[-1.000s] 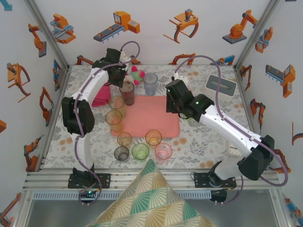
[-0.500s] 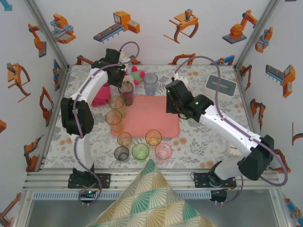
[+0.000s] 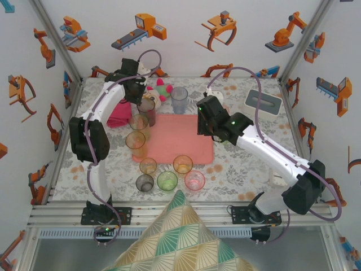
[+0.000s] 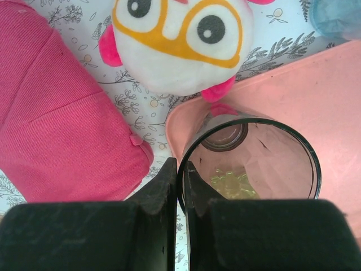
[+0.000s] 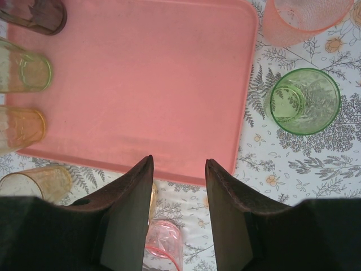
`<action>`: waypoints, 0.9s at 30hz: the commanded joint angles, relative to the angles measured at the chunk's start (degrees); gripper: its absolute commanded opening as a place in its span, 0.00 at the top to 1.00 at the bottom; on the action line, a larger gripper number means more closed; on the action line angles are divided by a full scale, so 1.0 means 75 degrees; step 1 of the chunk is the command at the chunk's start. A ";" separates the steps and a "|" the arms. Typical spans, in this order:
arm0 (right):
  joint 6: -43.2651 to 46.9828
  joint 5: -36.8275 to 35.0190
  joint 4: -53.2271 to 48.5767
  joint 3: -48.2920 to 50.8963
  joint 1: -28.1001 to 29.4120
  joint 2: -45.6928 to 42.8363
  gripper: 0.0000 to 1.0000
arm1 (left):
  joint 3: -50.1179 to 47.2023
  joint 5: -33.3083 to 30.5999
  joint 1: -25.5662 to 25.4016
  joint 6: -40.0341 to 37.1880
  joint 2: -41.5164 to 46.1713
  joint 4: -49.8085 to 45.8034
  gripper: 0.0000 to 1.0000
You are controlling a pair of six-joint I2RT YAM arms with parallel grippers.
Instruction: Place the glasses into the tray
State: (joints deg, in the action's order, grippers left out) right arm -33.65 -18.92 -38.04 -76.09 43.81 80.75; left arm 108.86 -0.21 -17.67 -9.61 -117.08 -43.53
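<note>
Jaws of the left gripper (image 4: 179,169) pinched shut on the rim wall of the tall smoky-grey translucent tumbler (image 4: 248,164), one finger inside, one outside. Jaws of the right gripper (image 5: 179,214) partly apart, gripping nothing, above the right part of the flat salmon-pink rectangular tray (image 5: 141,84).

Held tumbler upright over the tray's far-left corner, just beside the white plush toy with orange spectacles (image 4: 180,39) and the magenta rolled towel (image 4: 62,124). Standing or hanging just clear: cannot tell.

Step in hand, by judgement: setting this tumbler down.
- Lower it straight and upright, with the whole base inside the low rim, not on it.
- Shift a little toward the tray's middle first, given the scant margin at the corner.
- Release only after flat contact.
- Lift straight up to draw the inner finger out without tipping the glass.
- Mind the tall neighbours close by.

Count of glasses, from the overhead and right wrist views together: eleven, it seems.
- One in the pinch.
- One bluish glass (image 3: 179,99) beyond the far edge.
- Two at the left edge, on or off the rim unclear: tall yellow-green glass (image 5: 25,70) and tall amber glass (image 5: 20,127).
- Five on the desk (image 3: 237,169) in front: short amber glass (image 3: 148,165), orange glass (image 3: 183,164), grey glass (image 3: 145,182), green glass (image 3: 167,180), pink glass (image 3: 194,180).
- Two right of the tray: second green glass (image 5: 304,101) and peach-pink glass (image 5: 302,20).

One tray, one towel, one toy.
</note>
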 commanded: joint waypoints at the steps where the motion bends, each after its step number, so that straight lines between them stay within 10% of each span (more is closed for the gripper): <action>1: -0.0137 -0.0006 0.0184 0.0020 0.0065 0.0073 0.58 | -0.0147 -0.0004 0.0092 -0.0063 0.0398 -0.0204 0.90; 27: -0.0139 -0.0079 0.0141 -0.0052 0.0059 0.0074 0.57 | 0.0179 0.0074 0.0095 -0.0028 0.0865 -0.0565 0.23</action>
State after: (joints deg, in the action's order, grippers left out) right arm -33.67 -18.57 -37.60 -76.09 43.83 81.49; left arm 108.31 -0.14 -17.19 -9.78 -114.74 -45.60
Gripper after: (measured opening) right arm 0.431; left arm 0.766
